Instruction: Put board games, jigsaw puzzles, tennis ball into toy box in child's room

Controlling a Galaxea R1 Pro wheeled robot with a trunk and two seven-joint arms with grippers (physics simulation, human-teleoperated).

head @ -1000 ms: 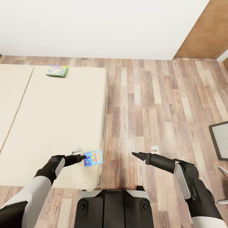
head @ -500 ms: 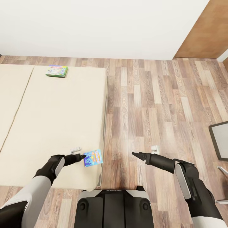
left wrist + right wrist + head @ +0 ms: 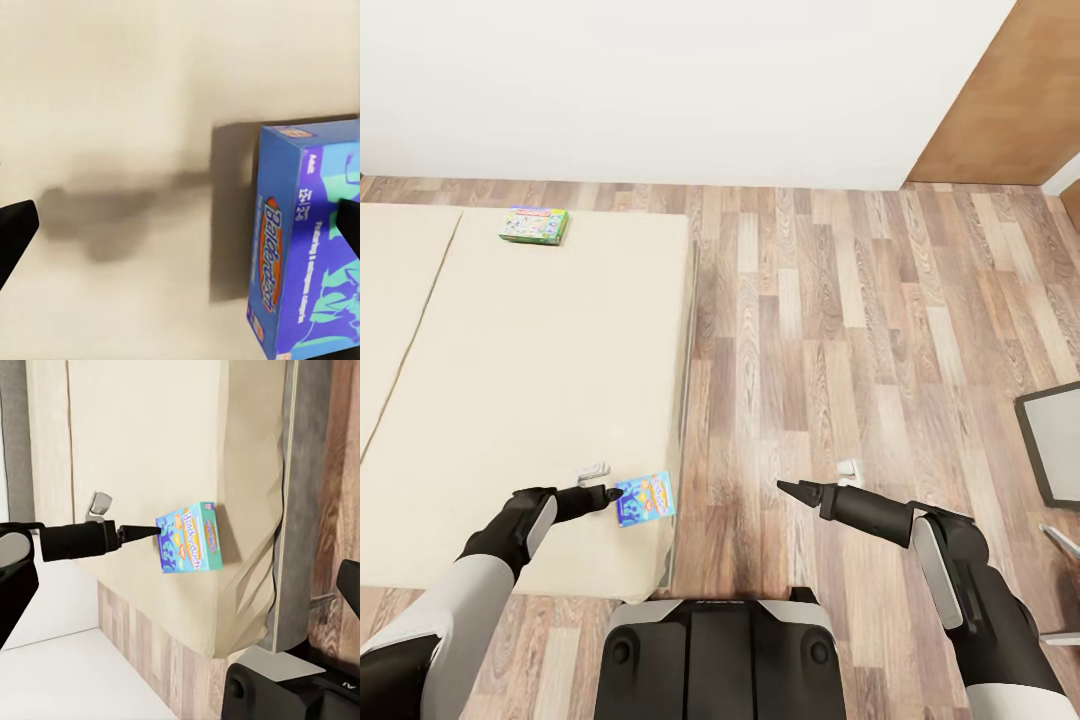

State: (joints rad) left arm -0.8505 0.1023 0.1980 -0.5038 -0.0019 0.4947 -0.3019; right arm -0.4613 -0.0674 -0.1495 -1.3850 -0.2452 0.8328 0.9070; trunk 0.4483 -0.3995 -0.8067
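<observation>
Left claw [image 3: 616, 493] spread around blue board game [image 3: 645, 499], apparently standing tilted.

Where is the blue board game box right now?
In the head view, the thin blue board game box lies near the beige mattress's right edge, at the left gripper's tip.

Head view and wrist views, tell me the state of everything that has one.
Blue game: closed, on the bed near its edge, beside one finger of the left tool, not clamped.
Green game: closed, lying flat at the bed's far end, untouched.
Bed: bare mattress, carrying both games.
Left tool: open, low over the mattress.
Right tool: open, empty, over the floor.
</observation>
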